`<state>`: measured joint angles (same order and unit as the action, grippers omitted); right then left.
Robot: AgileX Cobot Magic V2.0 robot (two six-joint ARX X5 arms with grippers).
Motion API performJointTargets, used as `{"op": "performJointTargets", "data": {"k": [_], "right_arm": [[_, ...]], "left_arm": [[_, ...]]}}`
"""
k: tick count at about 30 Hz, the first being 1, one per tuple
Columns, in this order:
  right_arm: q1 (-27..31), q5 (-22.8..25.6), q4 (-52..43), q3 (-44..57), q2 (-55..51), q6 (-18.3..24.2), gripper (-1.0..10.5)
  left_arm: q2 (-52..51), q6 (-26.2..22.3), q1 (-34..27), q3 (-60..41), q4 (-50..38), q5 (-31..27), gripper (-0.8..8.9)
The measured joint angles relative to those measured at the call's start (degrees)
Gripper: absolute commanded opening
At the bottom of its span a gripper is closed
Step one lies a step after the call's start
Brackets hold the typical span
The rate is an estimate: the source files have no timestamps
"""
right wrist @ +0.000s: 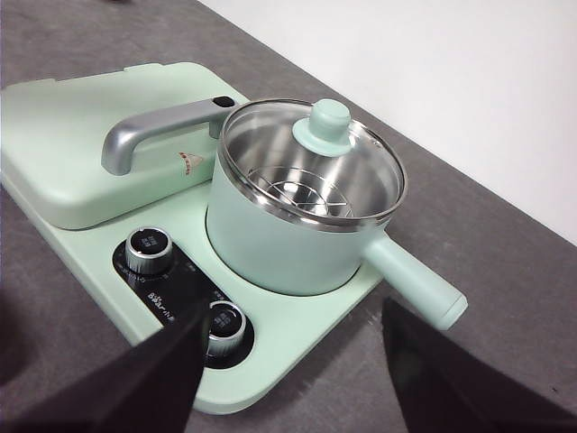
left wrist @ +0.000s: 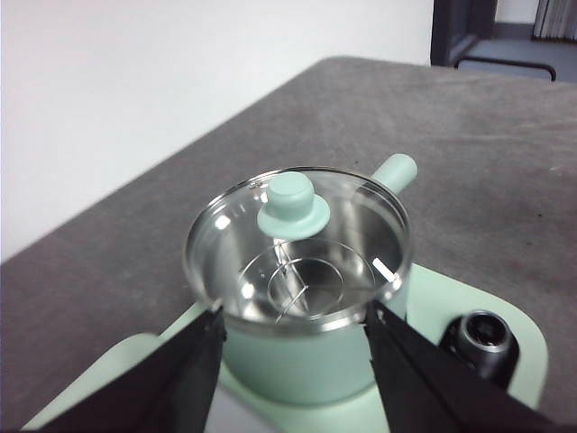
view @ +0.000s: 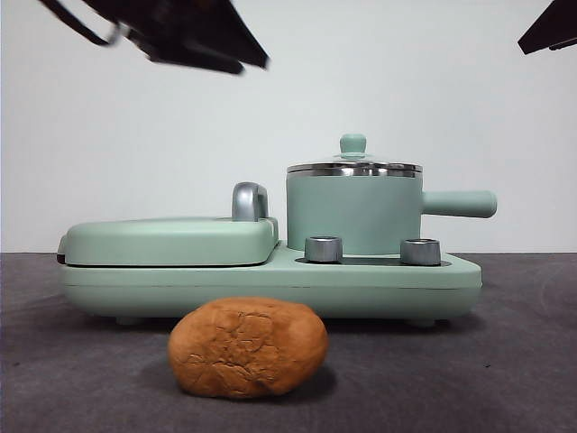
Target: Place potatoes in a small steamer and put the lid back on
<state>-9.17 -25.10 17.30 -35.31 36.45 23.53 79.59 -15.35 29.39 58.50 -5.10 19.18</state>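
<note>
Potato first: the oval orange-brown lump with cracked skin (view: 248,347) lies on the dark grey table (view: 523,361), just in front of the mint-green cooker base (view: 270,284) and well below the pot. The mint-green cylindrical steamer with its steel rim (view: 353,215) stands on that base, side handle (view: 460,203) pointing away from the flat green griddle cover (view: 171,239), and the clear glass lid with the mint-green knob (left wrist: 294,206) sits shut on it, so I judge the lid must come off before anything goes in. My left gripper (left wrist: 293,338) hangs above the griddle cover's handle, fingers apart, nothing between them, knob ahead of the gap. To lift cleanly I should centre on the knob, come straight down, close on its stem under the cap, then raise level. My right gripper (right wrist: 288,347) waits beyond the two dials (right wrist: 149,251), fingers apart too, empty
</note>
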Motion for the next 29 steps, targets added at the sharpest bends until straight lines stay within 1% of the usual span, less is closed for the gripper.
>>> {"op": "performJointTargets", "data": {"k": [7, 15, 21, 29], "right_arm": [[-0.13, 0.04, -0.02, 0.0, -0.02, 0.0, 3.0], [-0.96, 0.02, 0.0, 0.0, -0.02, 0.0, 3.0], [-0.96, 0.04, 0.0, 0.0, -0.02, -0.02, 3.0], [-0.96, 0.04, 0.0, 0.0, -0.02, -0.02, 3.0]], "left_arm": [[14.32, 1.81, 2.05, 13.44, 0.22, -0.24, 2.52], [25.97, 2.25, 3.85, 26.1, 1.09, -0.24, 2.54], [31.04, 2.75, 4.24, 29.53, 1.66, -0.26, 2.53], [32.63, 3.45, 4.31, 29.53, 1.92, -0.26, 2.49]]}}
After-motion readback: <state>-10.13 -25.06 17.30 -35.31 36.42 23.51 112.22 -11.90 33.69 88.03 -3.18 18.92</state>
